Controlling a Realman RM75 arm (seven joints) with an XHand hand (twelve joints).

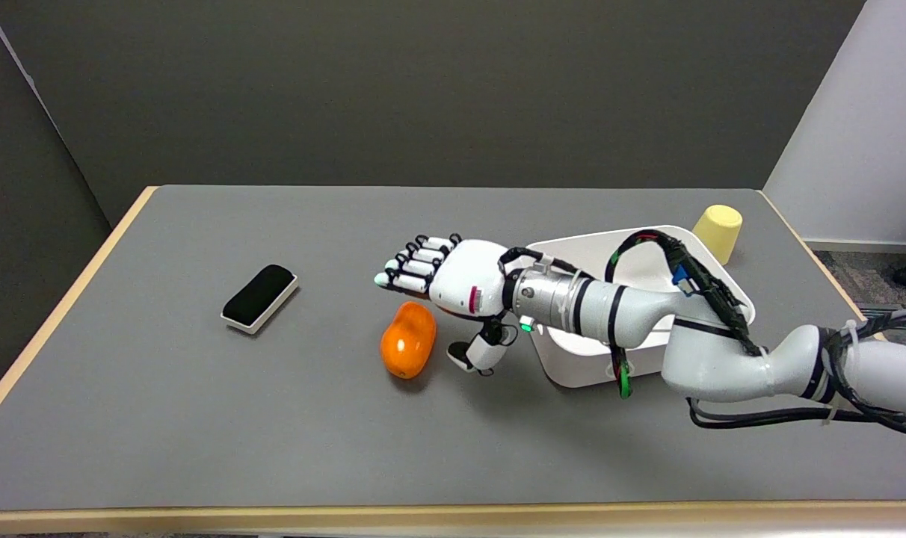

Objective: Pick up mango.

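Fingers [415,267] apart over smooth oval mango [407,340]

Right robot hand [453,288] extended, fingers apart

Orange mango [407,340]; white right hand [453,288] with black-banded fingers [415,269] and a red mark on its side; black-topped, white-based eraser [259,297]; pale yellow cup [717,232]; white tray [572,366]; grey tabletop [273,418] edged in light wood.
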